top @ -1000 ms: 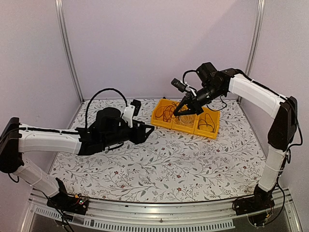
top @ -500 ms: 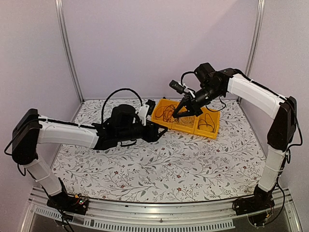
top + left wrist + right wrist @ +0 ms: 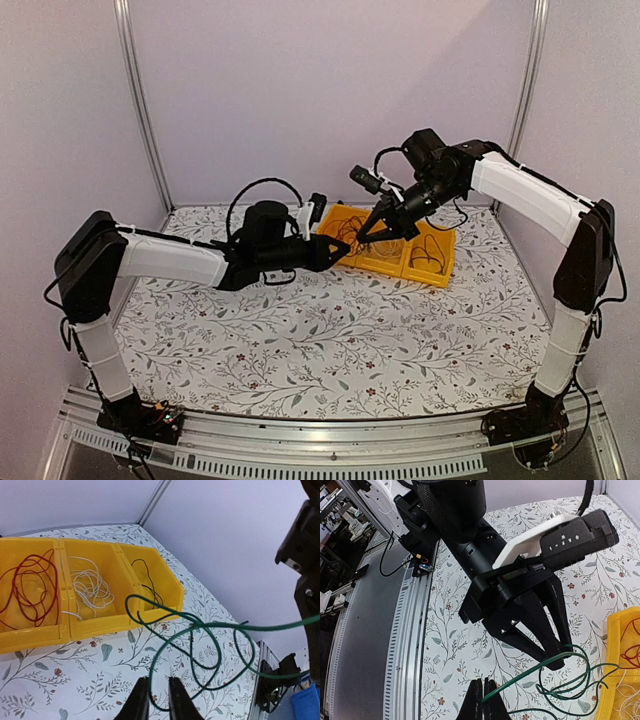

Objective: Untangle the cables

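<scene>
My right gripper hangs over the front of the yellow bins, shut on one end of the dark green cable. The cable droops in loose loops above the floral table. The left gripper has reached in from the left. Its jaws are nearly closed around a strand of the green loop, which lies against the left finger with a narrow gap still showing. In the right wrist view the left gripper's tips meet the cable. A red cable, a white cable and a black cable each lie in a separate bin.
The three yellow bins stand in a row at the back of the table. A metal rail runs along the table's near edge. Upright frame posts and pale walls close in the sides. A blue object shows beyond the table edge.
The left arm has swung right toward the bins and its jaws have narrowed from wide open around the green cable. The right gripper has barely moved.
</scene>
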